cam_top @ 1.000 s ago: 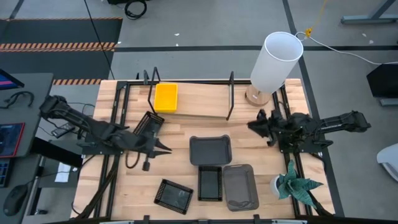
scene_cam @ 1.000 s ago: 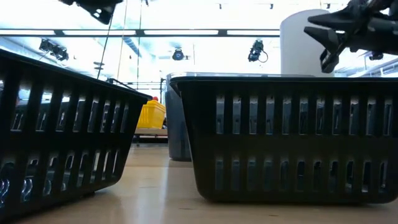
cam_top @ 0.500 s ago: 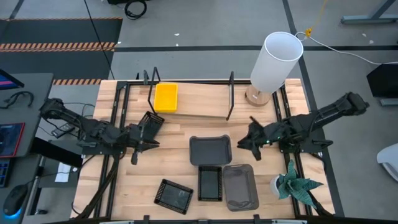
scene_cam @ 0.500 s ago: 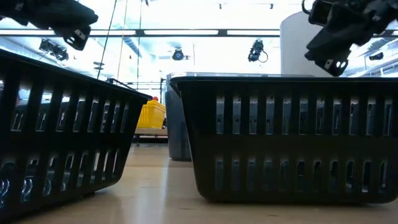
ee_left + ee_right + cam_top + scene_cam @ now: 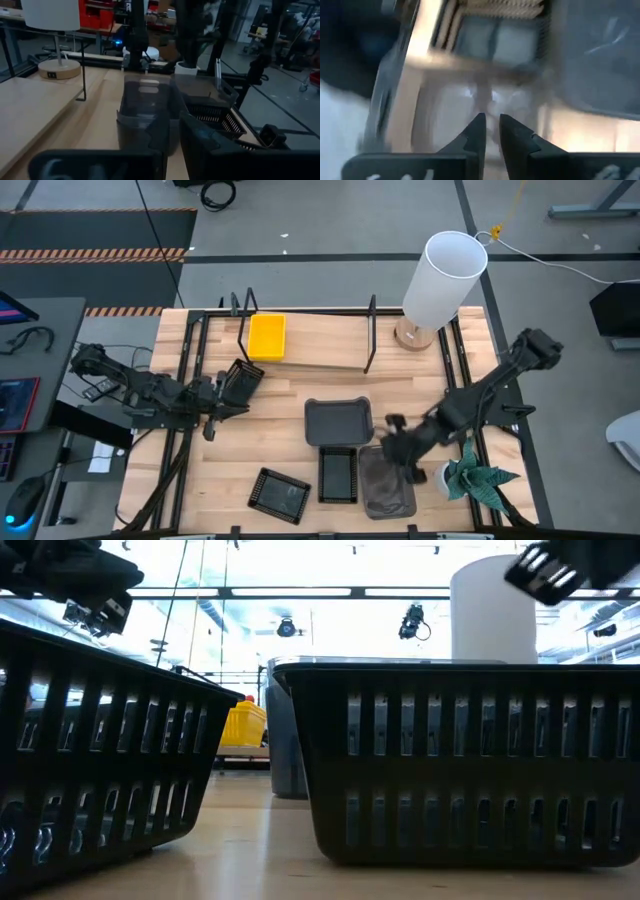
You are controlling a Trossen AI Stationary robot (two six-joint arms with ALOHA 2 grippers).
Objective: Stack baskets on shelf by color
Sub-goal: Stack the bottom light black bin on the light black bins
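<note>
A yellow basket sits on the shelf at its left end. A black mesh basket lies tilted at the shelf's near left corner. On the table rest a grey basket, a second grey basket, and two black mesh baskets. My left gripper hangs just left of the tilted mesh basket, fingers close together, holding nothing. My right gripper hovers over the far end of the second grey basket, with only a thin slit between its fingers.
A lamp with a white shade stands at the far right corner. A potted plant stands by the near right edge, close to my right arm. Black frame rails run along both table sides. Bare wood lies between the shelf and the baskets.
My right arm has swung fast from the right side below the lamp toward the near edge and the centre, and its gripper is now over the second grey basket. My left gripper has drawn back toward the table's left edge. No basket has moved.
</note>
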